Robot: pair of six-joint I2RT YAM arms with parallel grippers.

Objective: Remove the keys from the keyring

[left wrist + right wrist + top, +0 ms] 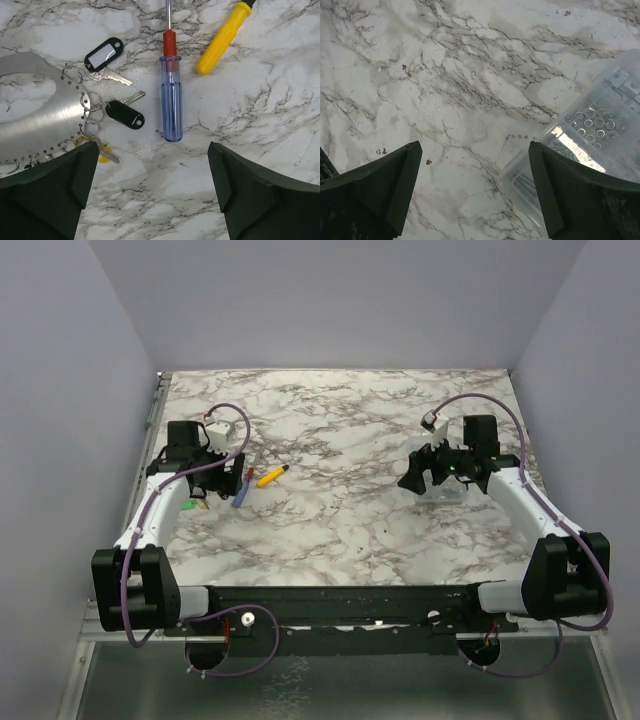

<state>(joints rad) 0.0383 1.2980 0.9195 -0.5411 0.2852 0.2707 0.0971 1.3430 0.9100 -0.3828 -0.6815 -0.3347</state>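
Right wrist: clear box [536, 161] of washers [592, 122]; right end effector [475, 167], left end effector [152, 167] both gaping, empty.

The left gripper [228, 478] hangs over the left side of the marble table [340, 430], just beside a yellow stick [272, 476] and a blue-red stick [242, 492]. A green speck [196, 505] lies near. The right gripper [414, 474] hangs well apart, at the right side, beside a clear box [447, 492].

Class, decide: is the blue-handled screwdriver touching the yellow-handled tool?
Apart. The left wrist view shows a strip of table between the blue-handled screwdriver and the yellow-handled tool.
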